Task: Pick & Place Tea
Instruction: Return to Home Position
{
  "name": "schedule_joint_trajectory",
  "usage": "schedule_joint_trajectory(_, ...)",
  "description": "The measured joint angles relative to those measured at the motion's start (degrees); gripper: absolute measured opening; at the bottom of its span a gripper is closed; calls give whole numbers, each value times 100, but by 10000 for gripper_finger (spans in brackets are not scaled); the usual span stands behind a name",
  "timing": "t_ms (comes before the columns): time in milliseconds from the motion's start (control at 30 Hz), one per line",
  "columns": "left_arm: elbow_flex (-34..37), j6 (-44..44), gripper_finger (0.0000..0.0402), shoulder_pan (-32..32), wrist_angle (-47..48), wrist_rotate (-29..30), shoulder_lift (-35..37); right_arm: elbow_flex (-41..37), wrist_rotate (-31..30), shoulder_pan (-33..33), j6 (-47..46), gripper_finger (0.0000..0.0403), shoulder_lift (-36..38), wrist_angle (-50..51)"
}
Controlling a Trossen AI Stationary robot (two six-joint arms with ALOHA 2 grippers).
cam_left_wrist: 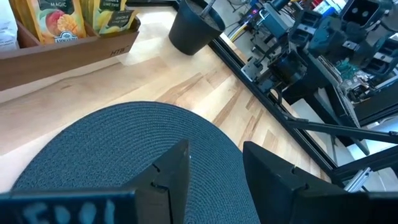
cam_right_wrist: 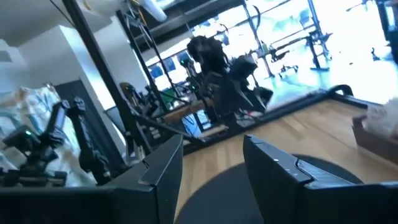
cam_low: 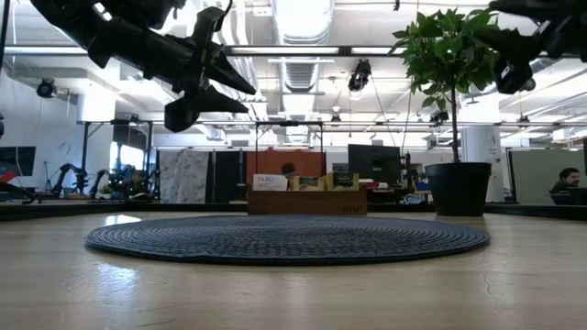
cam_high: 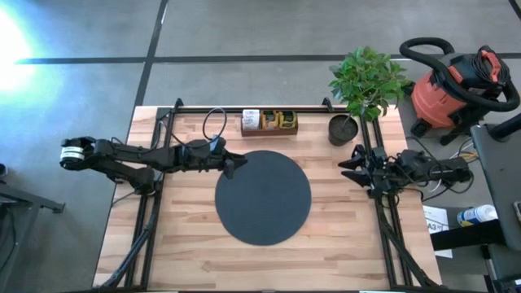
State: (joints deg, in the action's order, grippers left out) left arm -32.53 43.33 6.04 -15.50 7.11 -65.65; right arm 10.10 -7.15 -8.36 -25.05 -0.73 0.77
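At the far edge of the pale wooden table (cam_high: 187, 244) stands one brown wooden compartment tray (cam_high: 269, 131), and all the small flat square tea-bag packets (cam_left_wrist: 59, 18) that can be seen stand upright inside it. They fall into three groups, from left to right: a pale-labelled group (cam_high: 251, 120), an orange group (cam_low: 307, 182) in the middle and a yellow group (cam_high: 286, 120). How many packets each group holds cannot be counted from these views. No packet shows on the table top or on the one round black woven mat (cam_high: 263, 198), which lies in the middle of the table, just near of the tray.

Two dark arms are in view. The left gripper (cam_high: 238, 166) hangs in the air above the far left edge of the mat; its two fingers (cam_left_wrist: 171, 174) are spread apart with nothing between them. The right gripper (cam_high: 345, 169) hovers over bare wood to the right of the mat, pointing left toward it, and its two fingers (cam_right_wrist: 165, 171) are likewise parted and empty.

One green leafy plant in a black pot (cam_high: 343, 129) stands at the far right of the table, just right of the tray. One red and black shop vacuum (cam_high: 452, 94) sits on the floor beyond the table's right side.
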Motion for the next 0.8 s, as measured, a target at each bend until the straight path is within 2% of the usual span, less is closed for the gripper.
schedule_joint_trajectory(200, 0, 0, 145, 0, 5, 0, 0, -102, -76, 0, 196, 166, -2, -534)
schedule_joint_trajectory(333, 0, -2, 145, 0, 8, 0, 0, -207, -524, 0, 703, 166, -2, -1249)
schedule_joint_trajectory(433, 0, -2, 145, 0, 10, 0, 0, -220, -694, 0, 733, 166, -5, -1211)
schedule_joint_trajectory(633, 0, -2, 145, 0, 10, 0, 0, -289, -653, 0, 616, 166, -11, -1005)
schedule_joint_trajectory(800, 0, 0, 145, 0, 9, 0, 0, -291, -124, 0, 987, 166, -10, -597)
